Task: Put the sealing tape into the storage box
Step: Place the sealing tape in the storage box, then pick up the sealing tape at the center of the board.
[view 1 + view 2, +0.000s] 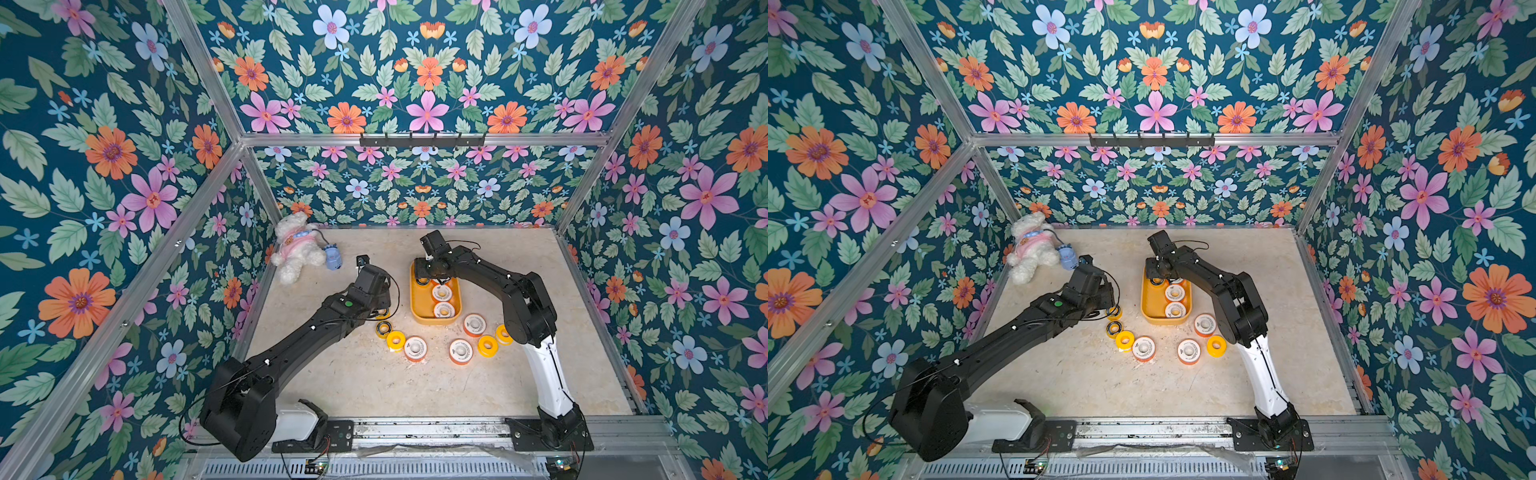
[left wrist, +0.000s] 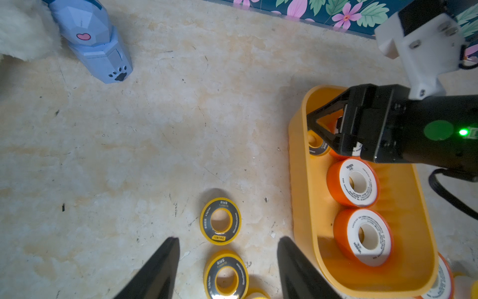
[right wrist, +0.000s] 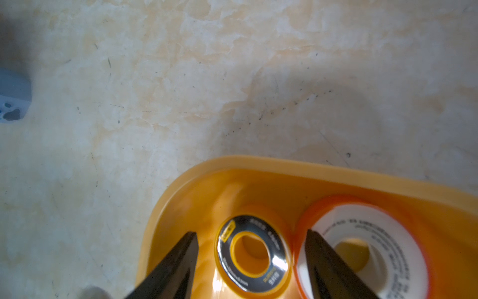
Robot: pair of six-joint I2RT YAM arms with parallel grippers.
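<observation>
Between the spread black fingers of my left gripper (image 2: 228,239) lies a small black-and-yellow spool of sealing tape (image 2: 225,277), flat on the pale marbled tabletop (image 2: 129,155) with its hole facing up. Neither finger touches it, so that gripper is released and carries nothing. A second black-and-yellow spool (image 2: 220,221) sits just beyond the fingertips.

The near spool is round and lies flat, so it has no long axis to line up with. What the next move turns on, as I judge it, is that the spool sits directly under the gap between my fingers, so a straight descent and a squeeze across its rim should take it. The shallow yellow plastic storage box (image 1: 419,305) stands just to the right of that spot, its long side running away from my bases, and my left arm is plainly the nearer one to this pair.

My right gripper (image 3: 251,231) hangs over the far end of the box with its fingers parted. A third black-and-yellow spool (image 3: 254,255) lies loose on the box floor between them, with a gap on either side, so it grasps nothing. A white-faced, orange-rimmed spool (image 3: 362,246) lies right beside that one. The remaining spools curve across the table in front of the box
</observation>
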